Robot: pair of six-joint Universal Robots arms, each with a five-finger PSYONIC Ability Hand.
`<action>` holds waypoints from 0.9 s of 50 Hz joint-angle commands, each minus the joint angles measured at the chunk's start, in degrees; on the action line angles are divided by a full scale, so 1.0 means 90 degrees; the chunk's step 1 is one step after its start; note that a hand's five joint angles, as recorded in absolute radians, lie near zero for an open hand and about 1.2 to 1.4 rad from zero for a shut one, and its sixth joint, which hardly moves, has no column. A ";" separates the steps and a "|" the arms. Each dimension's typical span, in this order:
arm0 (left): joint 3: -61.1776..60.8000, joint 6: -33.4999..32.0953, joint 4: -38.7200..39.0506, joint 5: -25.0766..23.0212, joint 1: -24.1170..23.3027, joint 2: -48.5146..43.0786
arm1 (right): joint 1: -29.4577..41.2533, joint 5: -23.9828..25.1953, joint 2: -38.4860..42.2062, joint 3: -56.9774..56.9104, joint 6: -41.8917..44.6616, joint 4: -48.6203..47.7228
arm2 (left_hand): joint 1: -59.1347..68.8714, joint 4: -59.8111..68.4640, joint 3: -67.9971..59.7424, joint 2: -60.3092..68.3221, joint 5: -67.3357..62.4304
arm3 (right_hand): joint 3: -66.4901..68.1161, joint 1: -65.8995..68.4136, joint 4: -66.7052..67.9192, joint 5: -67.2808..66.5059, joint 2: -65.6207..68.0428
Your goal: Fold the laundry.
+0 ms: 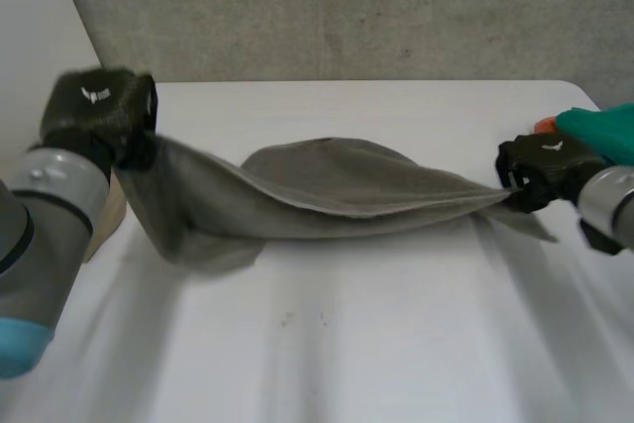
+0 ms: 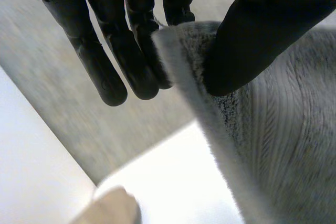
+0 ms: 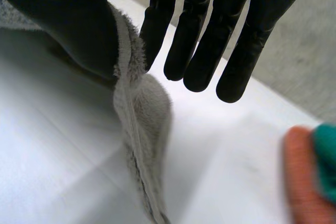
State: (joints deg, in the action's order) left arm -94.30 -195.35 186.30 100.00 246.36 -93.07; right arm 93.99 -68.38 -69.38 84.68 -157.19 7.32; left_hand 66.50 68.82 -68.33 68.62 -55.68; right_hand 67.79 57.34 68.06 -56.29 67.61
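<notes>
1. A white bench (image 1: pixel 347 344) stands in front of a grey concrete wall (image 1: pixel 347 7).
2. One grey towel (image 1: pixel 337 190) stretches between two hands, and its middle sags down to the bench.
3. The left hand (image 1: pixel 99 111) is raised at the towel's left end. Its straight fingers (image 2: pixel 131 61) and thumb pinch the towel's edge.
4. The right hand (image 1: pixel 540 170) sits low near the bench. It grasps the towel's right end between the thumb and straight fingers (image 3: pixel 210 40).
5. One teal cloth (image 1: pixel 604 131) and one orange cloth (image 1: pixel 545 124) lie just beyond the right hand.
6. One beige object (image 1: pixel 109 215) sits beside the left arm.
</notes>
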 commanded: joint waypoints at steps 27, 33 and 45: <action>0.3953 -0.1867 0.2489 -0.0369 0.0205 -0.3565 | 0.1275 -0.2218 0.1323 -0.3011 0.4059 -0.3099 | 0.1500 0.1242 -0.1296 0.1264 -0.1591 | 0.1357 0.2518 0.1326 -0.1524 0.1376; 0.4257 -0.2093 0.4434 -0.0360 0.0283 -0.3448 | 0.1275 -0.2002 0.1118 -0.3071 0.3814 -0.5168 | 0.1500 0.1242 -0.1296 0.1264 -0.1591 | 0.1357 0.2518 0.1326 -0.1524 0.1376; 0.1859 -0.1683 0.4231 -0.0408 0.0244 -0.2745 | 0.1383 -0.1973 0.0717 -0.1393 0.3482 -0.3969 | 0.1500 0.1242 -0.1296 0.1264 -0.1591 | 0.1357 0.2518 0.1326 -0.1524 0.1376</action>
State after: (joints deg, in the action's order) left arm -64.19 -213.10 226.20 96.70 248.58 -121.03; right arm 106.22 -86.12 -60.91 62.87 -124.00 -34.88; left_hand 66.50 68.83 -68.41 68.75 -55.68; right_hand 67.79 57.34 68.12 -56.87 67.62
